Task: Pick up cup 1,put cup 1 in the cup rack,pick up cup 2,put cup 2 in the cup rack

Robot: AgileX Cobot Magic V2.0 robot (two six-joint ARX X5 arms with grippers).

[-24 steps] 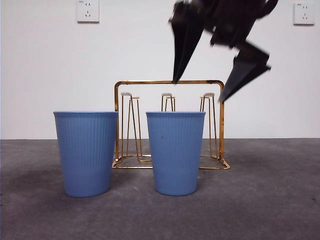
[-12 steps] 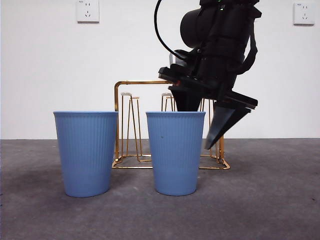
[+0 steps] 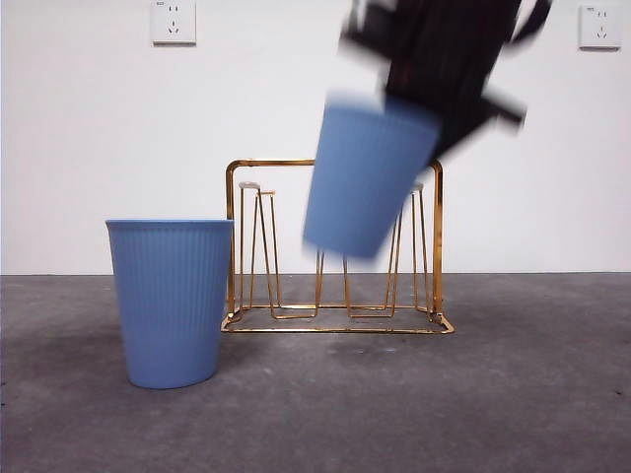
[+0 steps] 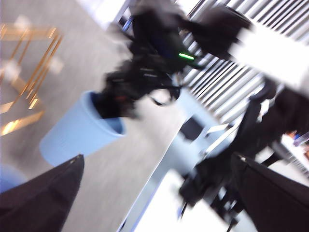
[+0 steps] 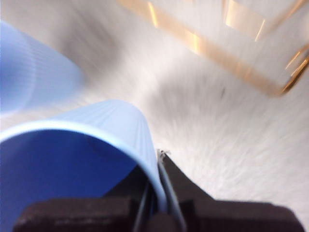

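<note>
Cup 1: I saw this blue ribbed cup in the air, tilted, blurred in the front view, in front of the cup rack's upper half and clear of the table.
Right gripper: I found it pinched shut on the lifted cup's rim, one jaw inside the wall and one outside.
Cup 2: I saw the second blue cup upright on the grey table, just left of the rack in the front view.
Cup rack: I noted the gold wire frame standing on the table behind both cups, its white-tipped prongs bare.
Left gripper: I saw its two black jaws spread wide with nothing between them, held well away from the cups.
</note>
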